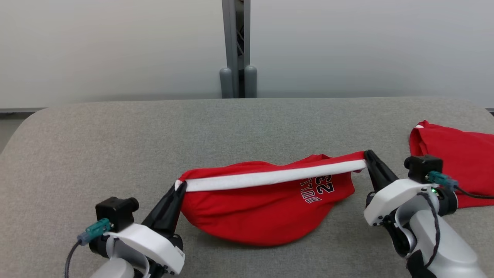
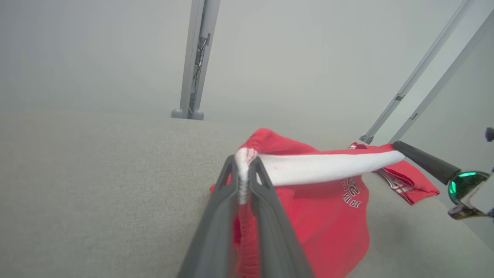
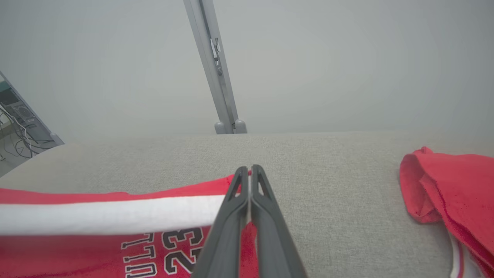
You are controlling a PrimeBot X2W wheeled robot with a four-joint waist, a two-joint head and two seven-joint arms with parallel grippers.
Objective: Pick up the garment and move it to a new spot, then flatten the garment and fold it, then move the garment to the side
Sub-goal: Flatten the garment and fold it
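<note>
Grey fabric surface spreads out under both arms, with a pale wall behind it.

Nearest the camera, the left gripper has its two dark fingers pressed together on one end of the garment's white band. The left wrist view shows the bunched white edge and a strip of red cloth squeezed between those fingers. The right gripper is likewise clamped on the band's other end; in its own wrist view the fingers meet with barely a slit between them, the band running off to their left.

Between the two grippers the band is pulled into a taut, nearly straight line. The red garment hangs below it as a rounded pouch on the side of the band nearer the robot. Black-and-white lettering with the number 23 sits just inside the right gripper. The pouch's lower edge appears to rest on the surface, though the views do not make that contact certain.

Beyond the right gripper, on its outer side and apart from it, a second red garment lies crumpled on the surface, with white trim showing at its edge.

Farthest off, past the middle of the band, a grey post stands against the wall.
</note>
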